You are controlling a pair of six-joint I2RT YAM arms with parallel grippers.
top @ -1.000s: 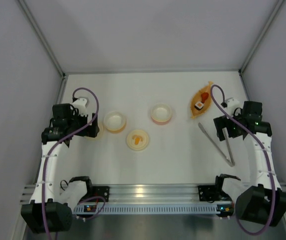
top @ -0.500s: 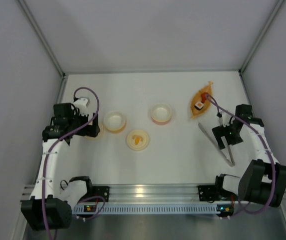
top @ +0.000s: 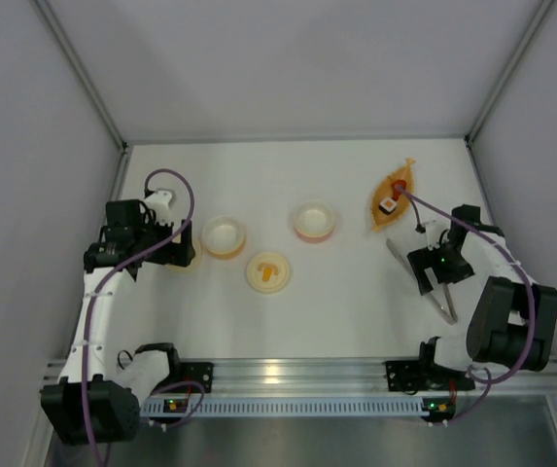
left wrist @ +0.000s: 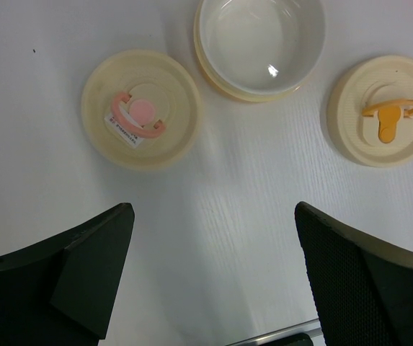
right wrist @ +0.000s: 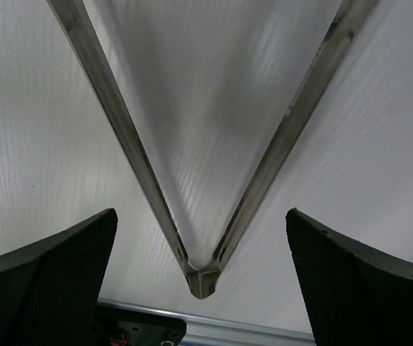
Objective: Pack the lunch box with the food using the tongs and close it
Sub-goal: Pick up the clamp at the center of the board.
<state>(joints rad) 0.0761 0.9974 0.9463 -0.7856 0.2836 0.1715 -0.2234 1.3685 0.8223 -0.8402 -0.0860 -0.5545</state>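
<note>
Left gripper [left wrist: 213,288]: jaws wide, nothing held. Ahead of it, from left to right, lie the pink-handled lid [left wrist: 140,108], the open cream container [left wrist: 260,43] and the orange-handled lid [left wrist: 383,112].

Right gripper [right wrist: 202,282]: jaws wide, nothing held. It stands over the joined end of the tongs [right wrist: 120,122], fingers clear of the metal either side. The tongs lie flat on the table [top: 336,292], arms spreading away. Beyond their tips, the leaf-shaped dish [top: 403,175] carries the sushi roll [top: 387,205] and the red piece [top: 398,185].

Tongs [right wrist: 202,277] between right claw's [right wrist: 200,238] wide fingers [right wrist: 47,288], lids [left wrist: 141,108] below left claw [left wrist: 210,238]
</note>
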